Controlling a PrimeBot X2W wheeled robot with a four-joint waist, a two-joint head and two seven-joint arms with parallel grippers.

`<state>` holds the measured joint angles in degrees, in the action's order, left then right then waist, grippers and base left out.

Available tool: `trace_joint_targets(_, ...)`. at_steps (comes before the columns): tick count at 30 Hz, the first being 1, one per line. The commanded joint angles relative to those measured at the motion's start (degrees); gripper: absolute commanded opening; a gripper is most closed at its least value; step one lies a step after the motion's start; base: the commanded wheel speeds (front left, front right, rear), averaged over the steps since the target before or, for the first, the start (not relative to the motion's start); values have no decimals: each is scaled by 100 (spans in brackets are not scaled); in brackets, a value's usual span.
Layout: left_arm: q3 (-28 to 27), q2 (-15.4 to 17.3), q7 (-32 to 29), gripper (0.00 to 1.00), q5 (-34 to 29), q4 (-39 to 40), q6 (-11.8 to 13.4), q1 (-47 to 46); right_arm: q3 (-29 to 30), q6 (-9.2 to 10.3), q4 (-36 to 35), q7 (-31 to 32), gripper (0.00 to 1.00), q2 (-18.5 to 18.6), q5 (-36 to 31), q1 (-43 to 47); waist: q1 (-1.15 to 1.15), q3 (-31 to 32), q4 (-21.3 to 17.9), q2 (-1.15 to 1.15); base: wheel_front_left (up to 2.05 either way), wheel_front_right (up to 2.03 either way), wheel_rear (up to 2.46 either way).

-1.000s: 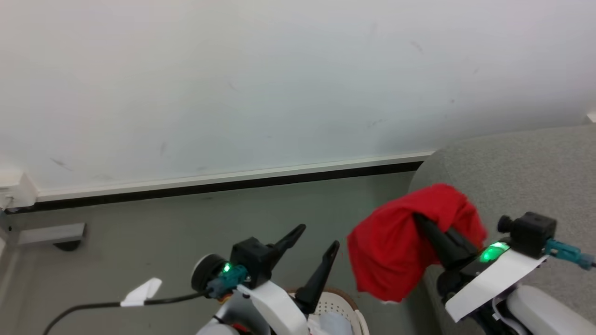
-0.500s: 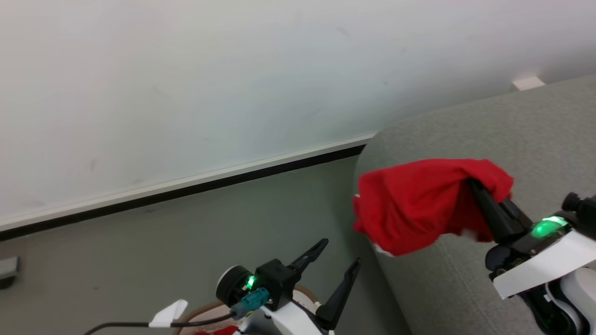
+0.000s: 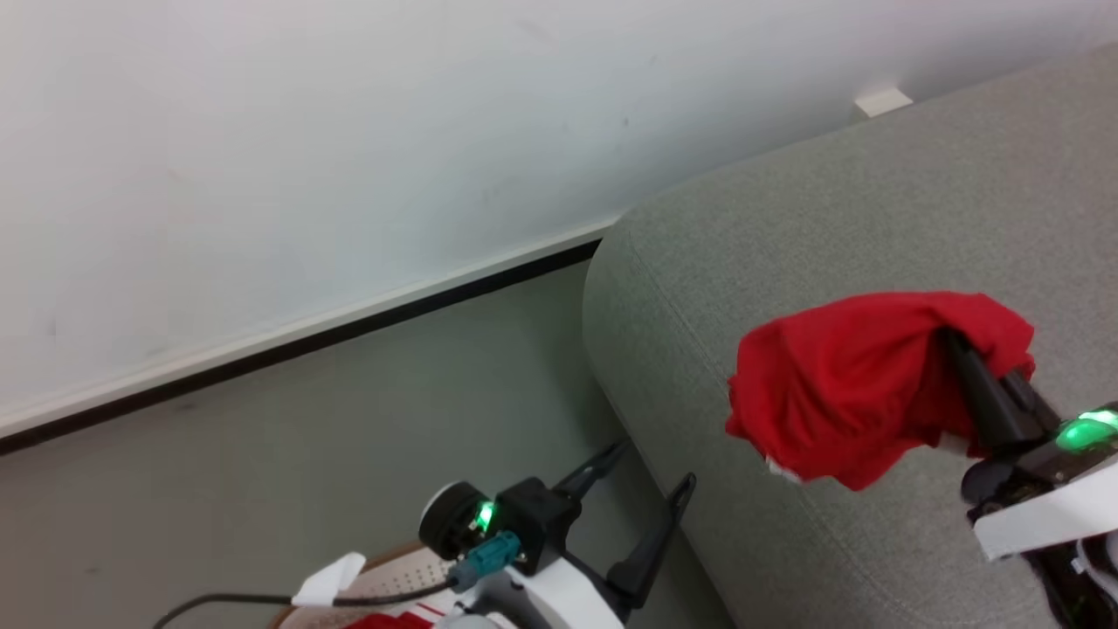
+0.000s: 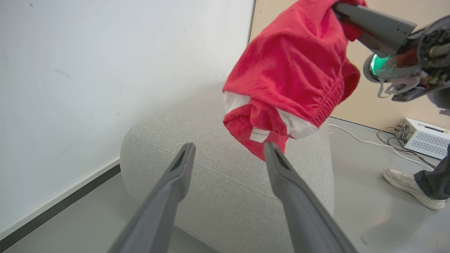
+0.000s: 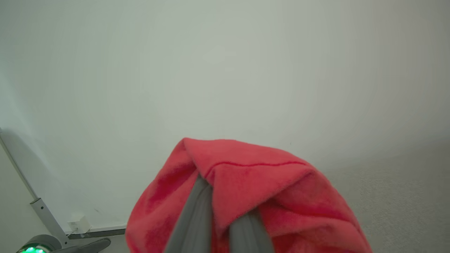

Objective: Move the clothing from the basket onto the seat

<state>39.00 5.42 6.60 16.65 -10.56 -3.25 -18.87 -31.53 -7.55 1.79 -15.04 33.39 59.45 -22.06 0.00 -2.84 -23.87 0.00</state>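
hanging from the clamped right gripper [image 3: 957,351], the clothing [image 3: 838,384] drapes over its tips above the seat [image 3: 786,227].

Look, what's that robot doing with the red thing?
The robot is carrying laundry. Its right claw is shut on the red clothing, which hangs bunched up in the air above the big grey seat. It is not set down yet. The left claw is open and empty, hovering lower down, just in front of the seat's edge.
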Motion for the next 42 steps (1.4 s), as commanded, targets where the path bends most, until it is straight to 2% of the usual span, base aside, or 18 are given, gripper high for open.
trace_joint_targets(1,-7,38,-27,100,-81,60,-11,-119,187,12,-45,-21,0,-41,-135,18,0,-199,-37,0,0,0,0)
trace_joint_targets(8,-2,262,-284,100,-307,352,-101,-777,1562,12,165,-20,0,-741,-941,-207,0,-1277,146,0,0,0,0)
trace_joint_targets(14,-22,504,-632,100,-522,770,-259,-1796,2968,12,753,-19,0,-1271,-2026,-1319,0,-2761,466,0,0,0,0)
trace_joint_targets(17,48,607,-755,100,-615,961,-329,-2338,3749,12,1206,-20,0,-1292,-2534,-2150,0,-3417,636,0,0,0,0)
trace_joint_targets(21,169,645,-805,100,-641,1131,-374,-2819,4668,12,2024,-12,0,-1135,-3144,-3199,0,-3968,832,0,0,0,0)
trace_joint_targets(25,272,535,-789,100,-623,1215,-388,-3100,5460,13,2988,-11,0,-861,-3783,-3978,0,-4316,1021,0,0,0,0)
trace_joint_targets(29,355,429,-687,100,-628,1158,-379,-3168,6109,13,4071,-11,0,-740,-4724,-4254,0,-4437,1162,0,0,0,0)
trace_joint_targets(30,365,405,-667,100,-610,1133,-354,-3137,6224,13,4298,-11,10,-773,-4934,-4284,0,-4436,1182,0,0,0,0)
trace_joint_targets(31,369,393,-644,100,-592,1092,-331,-3089,6334,13,4511,-11,31,-836,-5086,-4292,0,-4427,1192,0,0,0,0)
trace_joint_targets(32,367,396,-626,100,-575,1052,-312,-3035,6421,13,4653,-12,47,-904,-5253,-4279,0,-4408,1194,0,0,0,0)
trace_joint_targets(33,364,408,-599,100,-556,1011,-283,-2986,6448,13,4751,-12,98,-995,-5359,-4238,0,-4379,1186,0,0,0,0)
trace_joint_targets(37,261,549,-489,100,-492,919,-162,-2793,6292,13,4769,-12,100,-1381,-5488,-3961,0,-4138,1116,0,0,0,0)
trace_joint_targets(42,75,776,-293,100,-341,787,25,-2419,5827,13,4123,-11,100,-1799,-5354,-3255,0,-3555,1043,0,0,0,0)
